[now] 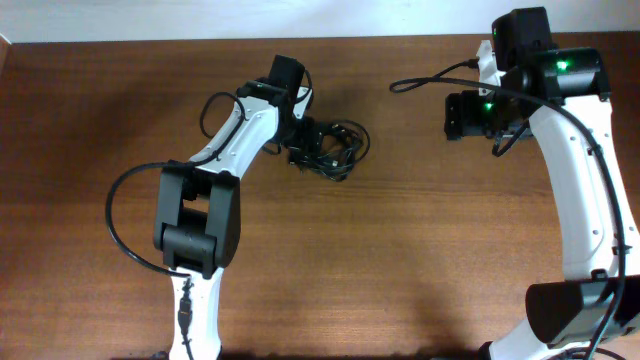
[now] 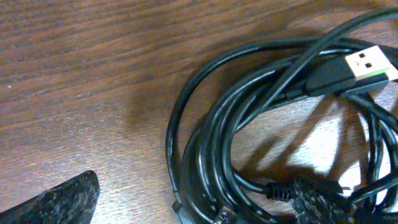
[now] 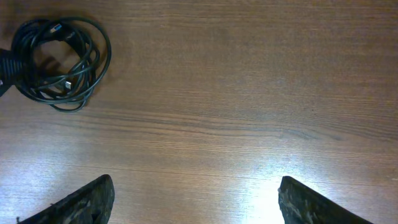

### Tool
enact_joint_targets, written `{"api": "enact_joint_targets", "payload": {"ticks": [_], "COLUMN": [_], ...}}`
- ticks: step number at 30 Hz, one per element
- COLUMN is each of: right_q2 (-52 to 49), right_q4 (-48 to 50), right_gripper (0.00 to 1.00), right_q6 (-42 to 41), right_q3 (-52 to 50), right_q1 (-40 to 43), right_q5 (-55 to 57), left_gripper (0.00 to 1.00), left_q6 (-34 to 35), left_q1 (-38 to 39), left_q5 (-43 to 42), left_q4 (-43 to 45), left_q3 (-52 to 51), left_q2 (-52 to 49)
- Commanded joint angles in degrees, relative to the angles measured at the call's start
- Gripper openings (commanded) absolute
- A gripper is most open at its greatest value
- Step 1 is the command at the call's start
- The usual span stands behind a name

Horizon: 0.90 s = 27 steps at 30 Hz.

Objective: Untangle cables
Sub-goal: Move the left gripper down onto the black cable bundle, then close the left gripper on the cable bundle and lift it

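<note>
Overhead, the cables [image 1: 338,147] sit bunched against the left claw [image 1: 302,143].

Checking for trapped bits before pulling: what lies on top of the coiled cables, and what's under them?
A USB plug lies across the top of the cables. Bare wooden table shows through the loops; whatever the stacked strands cover is hidden.

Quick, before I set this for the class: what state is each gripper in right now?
Left gripper: open, fingers spread at the cables, nothing clamped.
Right gripper: open, empty.
</note>
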<state>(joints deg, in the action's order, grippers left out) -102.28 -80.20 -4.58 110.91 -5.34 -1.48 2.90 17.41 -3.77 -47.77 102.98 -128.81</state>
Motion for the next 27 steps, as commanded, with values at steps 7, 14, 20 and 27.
{"api": "enact_joint_targets", "payload": {"ticks": [7, 14, 20, 27], "right_q2": [0.9, 0.9, 0.9, 0.9], "right_q4": [-0.2, -0.6, -0.6, -1.0], "right_gripper": [0.84, 0.84, 0.83, 0.82], "right_q6": [-0.4, -0.4, -0.4, -0.4], "right_q3": [1.0, 1.0, 1.0, 1.0], "right_q1": [-0.3, -0.3, -0.3, -0.3], "right_q5": [0.7, 0.7, 0.7, 0.7], "left_gripper": [0.99, 1.0, 0.02, 0.11], "left_q6": [0.0, -18.1, -25.7, -25.1], "left_q1": [0.2, 0.2, 0.0, 0.1], "left_q5": [-5.0, -11.6, -6.4, -6.2], "left_q4": [8.9, 6.6, 3.9, 3.4], "left_q3": [0.9, 0.9, 0.9, 1.4], "left_q2": [-1.9, -1.9, -1.9, -1.9]}}
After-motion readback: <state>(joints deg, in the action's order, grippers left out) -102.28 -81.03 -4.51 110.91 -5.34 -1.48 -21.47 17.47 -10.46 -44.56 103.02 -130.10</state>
